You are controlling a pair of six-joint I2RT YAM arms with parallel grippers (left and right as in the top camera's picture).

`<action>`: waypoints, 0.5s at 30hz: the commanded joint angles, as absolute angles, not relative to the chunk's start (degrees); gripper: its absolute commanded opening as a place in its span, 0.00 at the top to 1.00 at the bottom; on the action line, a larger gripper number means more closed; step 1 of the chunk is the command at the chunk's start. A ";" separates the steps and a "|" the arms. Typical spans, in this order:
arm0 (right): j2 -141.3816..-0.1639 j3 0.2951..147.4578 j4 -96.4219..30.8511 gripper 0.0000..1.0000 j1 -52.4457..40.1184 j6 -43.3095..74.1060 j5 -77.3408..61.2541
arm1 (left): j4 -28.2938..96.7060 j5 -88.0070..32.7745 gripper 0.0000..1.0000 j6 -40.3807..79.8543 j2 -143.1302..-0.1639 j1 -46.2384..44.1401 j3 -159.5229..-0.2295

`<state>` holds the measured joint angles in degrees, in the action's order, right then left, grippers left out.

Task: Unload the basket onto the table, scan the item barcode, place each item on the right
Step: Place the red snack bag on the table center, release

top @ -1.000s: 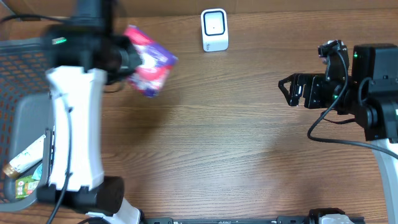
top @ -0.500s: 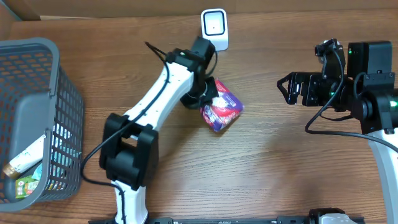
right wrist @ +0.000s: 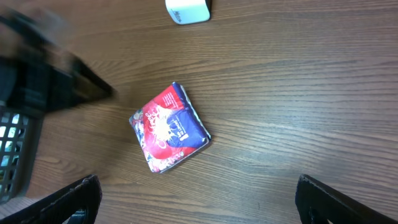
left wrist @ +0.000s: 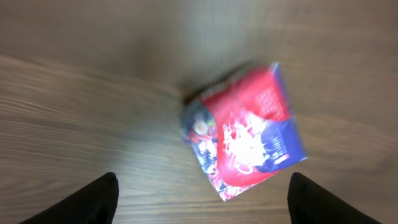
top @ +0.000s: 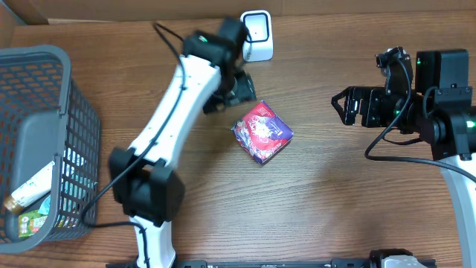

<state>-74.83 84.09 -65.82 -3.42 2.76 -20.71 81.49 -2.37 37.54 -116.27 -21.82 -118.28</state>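
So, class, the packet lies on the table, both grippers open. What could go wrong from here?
1. No barcode shows on top of the packet; a pickup may present the wrong side to the scanner.
2. The packet lies askew, so the open right gripper might catch only a corner and drop it.

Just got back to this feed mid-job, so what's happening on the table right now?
The red and blue snack packet lies on the wooden table, a little way from the small white barcode scanner, and neither claw is touching it. The left claw hangs open close to the packet, on the scanner's side. The right claw is open at the right side, well away. A grey mesh basket holding other items stands at the left edge.
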 commanded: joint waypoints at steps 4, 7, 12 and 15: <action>-74.72 85.58 -65.73 0.00 -3.57 2.07 -20.62 | 90.89 9.61 0.20 35.14 -103.02 -14.61 -137.16; -74.72 85.58 -65.76 0.00 -3.55 2.07 -20.64 | 95.22 12.19 0.20 35.31 -97.73 -8.49 -138.93; -74.72 85.58 -65.93 0.00 -3.57 2.09 -20.64 | 96.82 11.81 0.07 33.06 -89.65 5.34 -136.18; -74.72 85.58 -66.17 0.00 -3.57 2.09 -20.67 | 96.82 10.66 0.05 34.44 -84.95 16.40 -130.96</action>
<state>-74.83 84.09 -66.04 -3.42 2.72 -20.73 96.60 10.55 34.46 -87.55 7.70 -135.96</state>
